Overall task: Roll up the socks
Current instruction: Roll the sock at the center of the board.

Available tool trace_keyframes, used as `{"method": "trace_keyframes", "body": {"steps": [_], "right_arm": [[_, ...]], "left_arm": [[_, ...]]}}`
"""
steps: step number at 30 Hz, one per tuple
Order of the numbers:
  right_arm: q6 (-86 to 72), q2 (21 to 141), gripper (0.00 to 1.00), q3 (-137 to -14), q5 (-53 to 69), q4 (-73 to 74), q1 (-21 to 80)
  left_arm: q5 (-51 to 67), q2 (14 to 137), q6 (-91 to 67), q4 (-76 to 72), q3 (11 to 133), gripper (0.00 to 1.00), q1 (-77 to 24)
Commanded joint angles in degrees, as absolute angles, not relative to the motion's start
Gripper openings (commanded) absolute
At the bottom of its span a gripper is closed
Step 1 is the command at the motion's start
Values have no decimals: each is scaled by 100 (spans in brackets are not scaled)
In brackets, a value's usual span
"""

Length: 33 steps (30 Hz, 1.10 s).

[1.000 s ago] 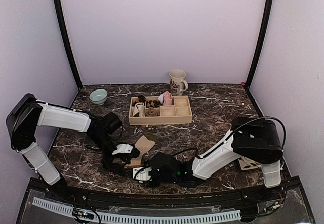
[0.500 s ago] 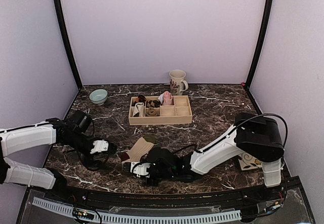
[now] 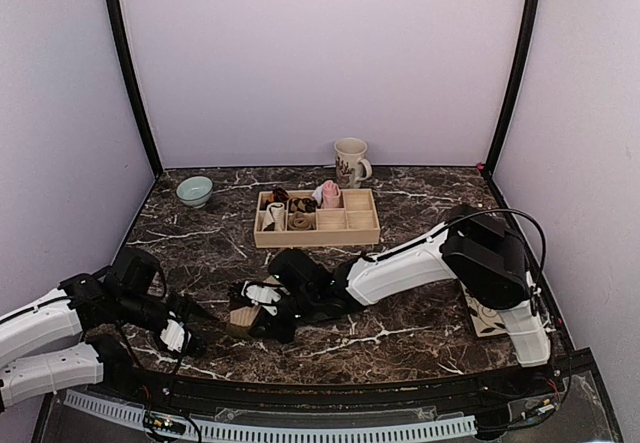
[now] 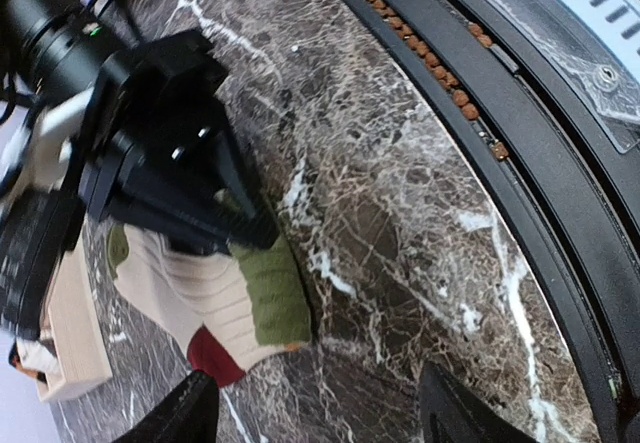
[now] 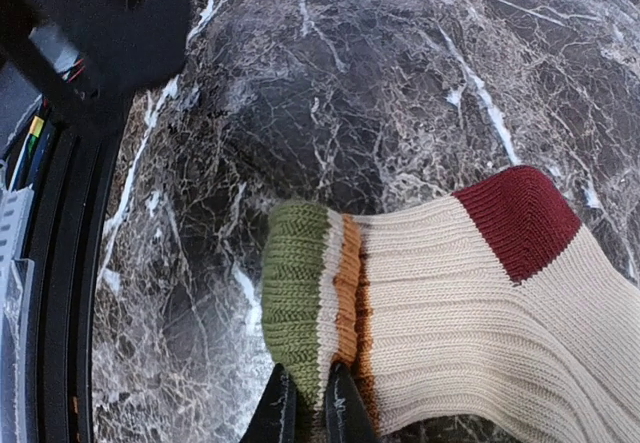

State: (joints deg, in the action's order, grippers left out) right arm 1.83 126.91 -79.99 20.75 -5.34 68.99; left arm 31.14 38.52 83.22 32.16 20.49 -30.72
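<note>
Marble table (image 3: pixel 430 213): sock (image 5: pixel 450 303), tray (image 3: pixel 317 237) of bundles (image 3: pixel 301 205)

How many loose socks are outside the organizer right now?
1: the cream ribbed sock lies on the table near the front edge, its green cuff pinched by the right gripper. Another could be hidden beneath it.

The sock (image 5: pixel 430 303) was a ribbed knit, soft and matt: cream body, a dark-red patch, an orange line and an olive-green cuff. The counter (image 5: pixel 350 83) looked like polished dark-brown marble veined in white, with a faint sheen. The right tool (image 5: pixel 305 408) had matt black fingers. The divided tray (image 3: pixel 318 235) was pale bare wood. The mug (image 3: pixel 350 160) and the small bowl (image 3: pixel 194 190) looked like glossy glazed ceramic. The right arm's shell (image 3: pixel 395 269) was smooth white plastic.
</note>
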Motion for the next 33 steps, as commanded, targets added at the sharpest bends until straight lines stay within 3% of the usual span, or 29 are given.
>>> {"method": "trace_keyframes", "body": {"steps": [1, 13, 23, 28, 33], "right_arm": [[-427, 13321, 0, -8227, 2220, 1100, 6820], [-1483, 13819, 0, -8657, 3011, 1521, 6453], [-2023, 13972, 0, -8643, 3365, 1364, 6270], [-2085, 13994, 0, -8642, 3383, 1290, 6267], [-2194, 14040, 0, -8601, 3394, 1163, 6267]], "left_arm": [[2706, 3986, 8787, 2500, 1675, 72, -3674], [1868, 5486, 8517, 864, 1710, 44, -4154], [2201, 4966, 8672, 1072, 1585, 44, -4356], [2369, 4216, 8799, 670, 992, 58, -4349], [2294, 4583, 9021, -51, 761, 51, -4384]]}}
